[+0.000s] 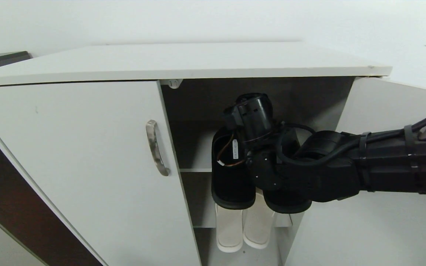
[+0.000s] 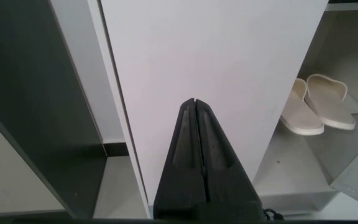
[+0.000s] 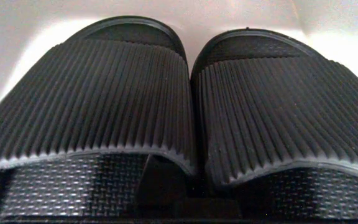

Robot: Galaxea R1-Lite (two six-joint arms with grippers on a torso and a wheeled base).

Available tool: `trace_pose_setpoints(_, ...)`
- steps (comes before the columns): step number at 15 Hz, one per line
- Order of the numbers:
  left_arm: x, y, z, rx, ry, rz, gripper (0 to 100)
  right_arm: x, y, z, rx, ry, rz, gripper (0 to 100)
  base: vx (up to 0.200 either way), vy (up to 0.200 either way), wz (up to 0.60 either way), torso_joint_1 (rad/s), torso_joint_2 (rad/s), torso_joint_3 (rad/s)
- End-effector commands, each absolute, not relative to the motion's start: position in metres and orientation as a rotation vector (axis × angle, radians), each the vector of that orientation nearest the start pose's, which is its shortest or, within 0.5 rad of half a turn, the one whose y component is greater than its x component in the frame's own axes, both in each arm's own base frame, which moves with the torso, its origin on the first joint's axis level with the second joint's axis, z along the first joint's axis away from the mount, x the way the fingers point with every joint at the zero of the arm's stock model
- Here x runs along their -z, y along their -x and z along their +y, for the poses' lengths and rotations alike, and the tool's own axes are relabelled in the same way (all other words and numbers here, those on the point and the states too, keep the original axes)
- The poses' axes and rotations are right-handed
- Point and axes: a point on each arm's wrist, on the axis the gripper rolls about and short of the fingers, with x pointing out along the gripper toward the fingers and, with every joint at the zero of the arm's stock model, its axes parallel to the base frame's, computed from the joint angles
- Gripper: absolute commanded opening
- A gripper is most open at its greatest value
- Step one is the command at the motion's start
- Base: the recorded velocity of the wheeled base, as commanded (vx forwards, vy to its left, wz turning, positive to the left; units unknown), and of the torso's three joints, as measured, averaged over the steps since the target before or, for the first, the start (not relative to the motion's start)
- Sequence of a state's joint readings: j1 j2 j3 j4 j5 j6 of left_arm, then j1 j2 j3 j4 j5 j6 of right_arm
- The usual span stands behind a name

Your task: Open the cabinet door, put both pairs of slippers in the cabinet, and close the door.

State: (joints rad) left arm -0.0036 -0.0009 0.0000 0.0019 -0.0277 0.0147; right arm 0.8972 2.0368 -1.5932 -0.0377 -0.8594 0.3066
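Open cabinet [image 1: 183, 61], black slippers [image 1: 231, 184], white slippers [image 1: 229, 232] (below)

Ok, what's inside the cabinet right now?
White slippers lie on a lower shelf; the right gripper holds the black slippers in the opening above them. The arm and closed left door hide the rest.
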Motion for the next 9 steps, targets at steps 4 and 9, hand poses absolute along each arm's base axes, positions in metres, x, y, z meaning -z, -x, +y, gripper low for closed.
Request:
trace_pose_setpoints(4, -0.075, 0.023, -0.001, 0.031, -0.015, 0.001, 0, -0.220, -0.298, 0.316, 0.039, 0.015, 0.242, 0, 0.000, 0.000, 0.00, 0.000, 0.00, 0.000)
trace_pose_setpoints(9, -0.075, 0.023, -0.001, 0.031, -0.015, 0.001, 0, -0.219, -0.309, 0.318, 0.048, 0.015, 0.236, 0, 0.000, 0.000, 0.00, 0.000, 0.00, 0.000)
